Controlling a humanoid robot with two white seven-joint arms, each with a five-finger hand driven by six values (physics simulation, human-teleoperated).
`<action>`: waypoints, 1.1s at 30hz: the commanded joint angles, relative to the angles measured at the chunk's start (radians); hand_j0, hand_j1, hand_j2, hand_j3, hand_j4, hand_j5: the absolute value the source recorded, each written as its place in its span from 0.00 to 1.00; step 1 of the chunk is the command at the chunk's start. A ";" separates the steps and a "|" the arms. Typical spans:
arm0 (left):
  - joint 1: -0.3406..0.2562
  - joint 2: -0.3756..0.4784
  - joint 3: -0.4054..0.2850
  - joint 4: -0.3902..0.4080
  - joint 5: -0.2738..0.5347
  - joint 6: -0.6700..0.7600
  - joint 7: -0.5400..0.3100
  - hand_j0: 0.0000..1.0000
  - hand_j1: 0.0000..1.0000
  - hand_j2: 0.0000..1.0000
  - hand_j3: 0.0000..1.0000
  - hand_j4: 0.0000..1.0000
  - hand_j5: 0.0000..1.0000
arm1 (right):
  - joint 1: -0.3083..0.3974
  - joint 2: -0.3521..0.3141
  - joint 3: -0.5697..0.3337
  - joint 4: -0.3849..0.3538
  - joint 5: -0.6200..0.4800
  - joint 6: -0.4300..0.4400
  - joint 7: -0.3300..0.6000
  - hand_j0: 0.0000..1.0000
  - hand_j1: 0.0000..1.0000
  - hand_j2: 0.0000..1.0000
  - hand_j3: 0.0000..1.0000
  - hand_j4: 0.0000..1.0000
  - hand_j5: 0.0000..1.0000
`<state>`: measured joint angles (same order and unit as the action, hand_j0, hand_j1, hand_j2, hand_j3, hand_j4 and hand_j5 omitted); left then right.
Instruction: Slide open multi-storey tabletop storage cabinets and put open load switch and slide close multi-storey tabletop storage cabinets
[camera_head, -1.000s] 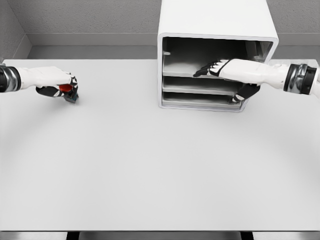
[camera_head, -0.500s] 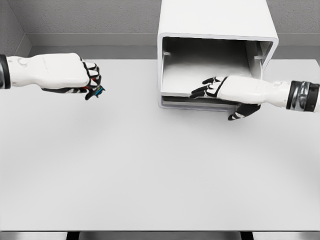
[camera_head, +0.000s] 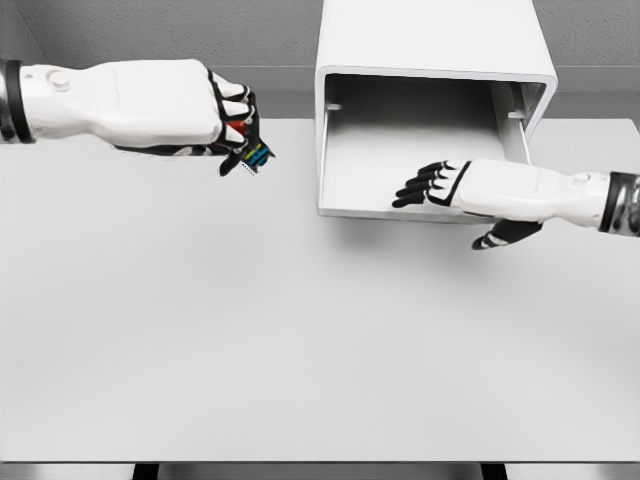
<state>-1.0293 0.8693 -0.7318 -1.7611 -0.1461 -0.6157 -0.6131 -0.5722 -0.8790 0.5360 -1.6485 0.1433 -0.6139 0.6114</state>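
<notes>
My left hand (camera_head: 236, 135) is raised above the table, left of the cabinet, fingers curled on the load switch (camera_head: 256, 155). A red bit of the switch shows between the fingers, and its dark body with blue and yellow-green parts sticks out past them. The white storage cabinet (camera_head: 435, 40) stands at the back, right of the middle. Its top drawer (camera_head: 360, 170) is slid far out toward me as a flat white tray with nothing in it. My right hand (camera_head: 445, 195) grips the drawer's front right part, fingers lying on the tray floor and thumb (camera_head: 505, 236) under it. The lower drawers are hidden beneath the tray.
The white table (camera_head: 300, 330) stretches wide in front of the cabinet. A grey wall runs behind it, and the table's near edge lies along the bottom of the picture.
The right hand has pulled the top drawer further out, covering the lower shelves. The left hand has risen off the table and travelled right toward the cabinet with the switch.
</notes>
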 joint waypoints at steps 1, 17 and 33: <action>-0.003 -0.053 0.002 0.002 0.019 0.005 0.002 0.28 0.28 0.28 0.28 0.28 0.28 | 0.005 -0.011 -0.056 -0.025 -0.010 0.003 -0.001 1.00 1.00 1.00 1.00 1.00 1.00; -0.127 -0.533 -0.179 0.371 -0.221 0.005 0.002 0.42 0.42 0.42 0.42 0.42 0.42 | 0.337 -0.075 -0.654 0.188 -0.370 0.003 -0.001 0.49 0.49 0.49 0.49 0.49 0.49; -0.178 -0.423 -0.172 0.238 0.005 0.005 0.002 1.00 1.00 1.00 1.00 1.00 1.00 | 0.632 -0.049 -0.485 -0.062 -0.064 0.003 -0.001 0.49 0.49 0.49 0.49 0.49 0.49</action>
<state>-1.2072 0.3904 -0.9054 -1.4393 -0.2227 -0.6138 -0.6114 0.0598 -0.9270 -0.0031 -1.6667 0.0533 -0.6136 0.6112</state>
